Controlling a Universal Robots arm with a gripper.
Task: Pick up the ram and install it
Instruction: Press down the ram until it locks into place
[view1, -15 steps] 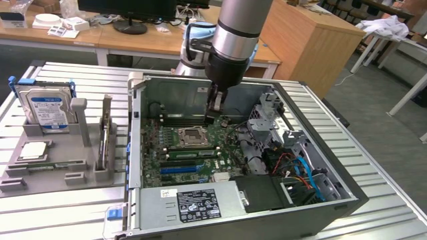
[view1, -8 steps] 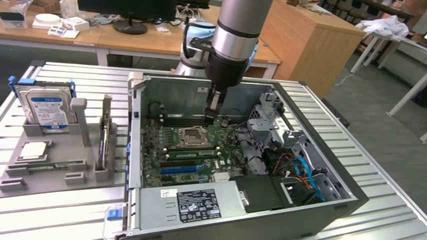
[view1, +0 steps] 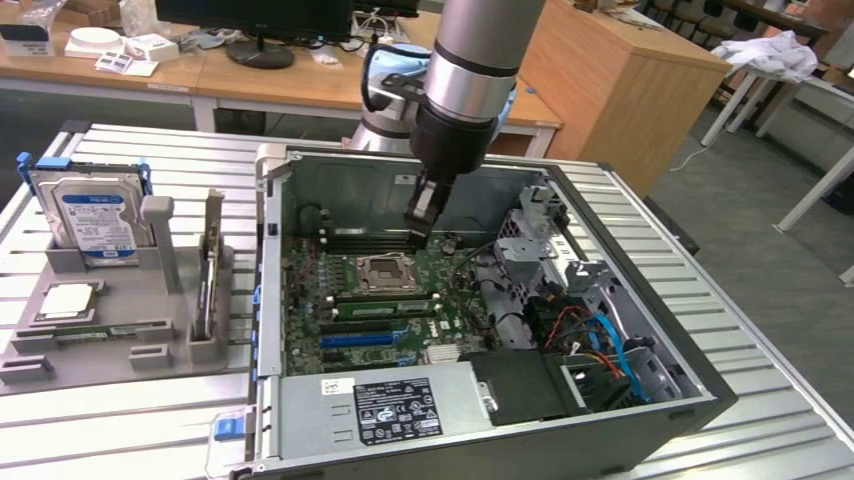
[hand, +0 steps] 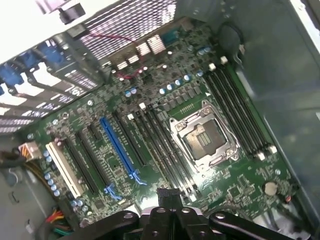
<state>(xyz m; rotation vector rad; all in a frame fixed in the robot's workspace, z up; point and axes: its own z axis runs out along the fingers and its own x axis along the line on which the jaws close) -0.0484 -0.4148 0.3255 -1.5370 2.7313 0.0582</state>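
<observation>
Jaws: closed, tips together, nothing seen between them. Gripper hangs inside the open computer case, above the motherboard and just beside the empty CPU socket; the wrist view looks past the gripper onto the long dark memory slots next to that socket.

Ram: appears to stand on its long edge in the grey fixture at the exterior view's left, outside the case and well apart from the gripper. Same fixture carries an upright hard drive and an expansion card on edge. Fixture and case both sit on the ribbed metal surface.

Handling, as a judgement: the stick is light, thin and stiff, but brittle if bent, with chips on its faces.
- Best taken across the two flat faces near mid-length, so it hangs level.
- Keep off the contact edge.
- Little height stands proud of the fixture, so the grip is shallow.
</observation>
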